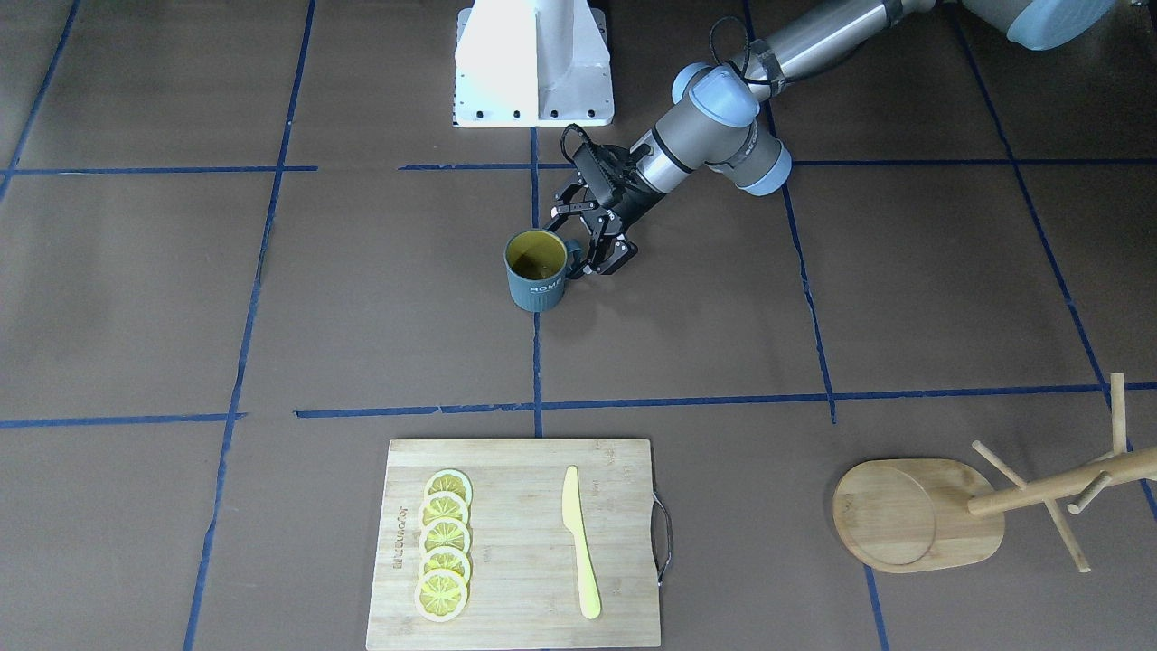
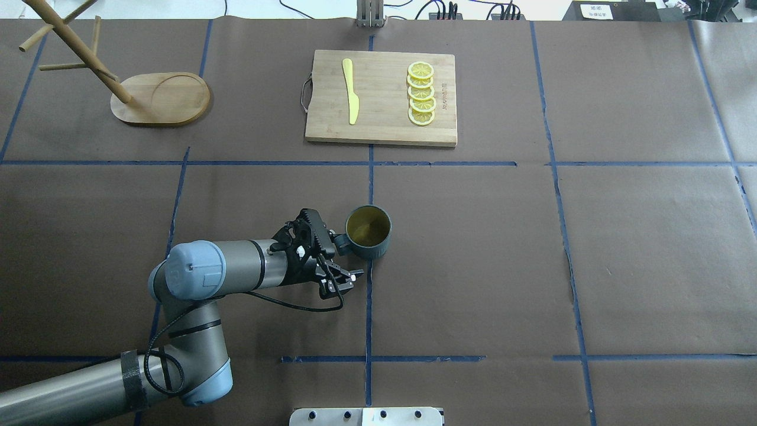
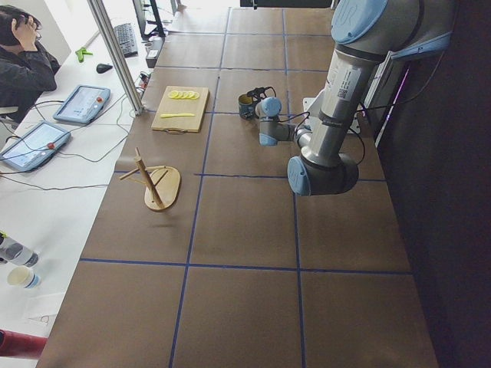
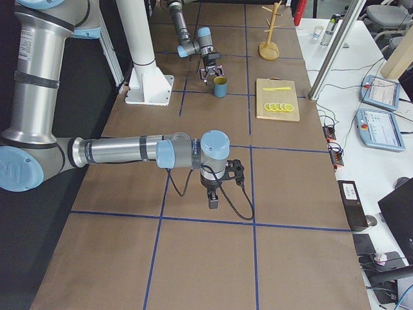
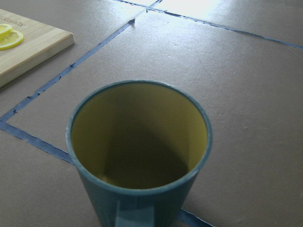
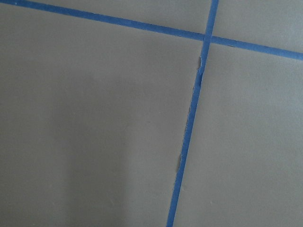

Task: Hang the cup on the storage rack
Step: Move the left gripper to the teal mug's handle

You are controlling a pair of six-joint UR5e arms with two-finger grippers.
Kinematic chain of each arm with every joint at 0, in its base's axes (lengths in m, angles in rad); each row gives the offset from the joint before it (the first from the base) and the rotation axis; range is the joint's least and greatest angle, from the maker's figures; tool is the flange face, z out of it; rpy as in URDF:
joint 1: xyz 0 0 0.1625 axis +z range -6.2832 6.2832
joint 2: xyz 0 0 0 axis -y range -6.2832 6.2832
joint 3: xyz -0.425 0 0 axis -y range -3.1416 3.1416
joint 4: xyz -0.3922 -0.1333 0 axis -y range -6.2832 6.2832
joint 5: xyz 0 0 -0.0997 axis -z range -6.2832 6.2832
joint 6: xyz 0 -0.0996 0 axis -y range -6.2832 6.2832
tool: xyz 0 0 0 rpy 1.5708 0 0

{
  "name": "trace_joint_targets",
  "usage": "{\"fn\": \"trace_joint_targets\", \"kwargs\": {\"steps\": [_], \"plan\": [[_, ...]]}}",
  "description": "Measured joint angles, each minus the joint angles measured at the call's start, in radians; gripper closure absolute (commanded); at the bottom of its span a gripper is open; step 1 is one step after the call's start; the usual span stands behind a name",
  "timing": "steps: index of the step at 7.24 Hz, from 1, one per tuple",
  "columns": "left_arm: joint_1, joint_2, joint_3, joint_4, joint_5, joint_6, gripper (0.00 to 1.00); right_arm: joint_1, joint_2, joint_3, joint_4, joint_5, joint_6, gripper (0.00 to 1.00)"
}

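Left pincer (image 2: 346, 255) spread wide beside cup (image 2: 378, 245) handle.

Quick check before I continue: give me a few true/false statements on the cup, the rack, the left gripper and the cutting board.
1. The cup stands upright on the table with nothing inside. True.
2. The cup already hangs on the storage rack. False: it is on the table, far from the rack, whose pegs are bare.
3. The left gripper is at the cup's handle side with its fingers open. True.
4. The knife lies on the bare table beside the cutting board. False: it lies on the board, apart from the row of lemon slices.
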Motion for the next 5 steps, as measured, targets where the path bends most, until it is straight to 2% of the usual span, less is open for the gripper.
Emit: {"fn": "trace_joint_targets", "kwargs": {"steps": [1, 2, 4, 5], "plan": [[0.0, 0.0, 0.001, 0.003, 0.006, 0.001, 0.76, 0.0, 0.0, 0.0, 0.0, 0.0, 0.0, 0.0], [0.0, 0.0, 0.001, 0.006, 0.018, 0.0, 0.92, 0.0, 0.0, 0.0, 0.0, 0.0, 0.0, 0.0], [0.0, 0.001, -0.001, 0.006, 0.033, -0.004, 1.0, 0.0, 0.0, 0.0, 0.0, 0.0, 0.0, 0.0], [-0.001, 0.001, -0.004, 0.004, 0.034, -0.005, 1.0, 0.0, 0.0, 0.0, 0.0, 0.0, 0.0, 0.0]]}}
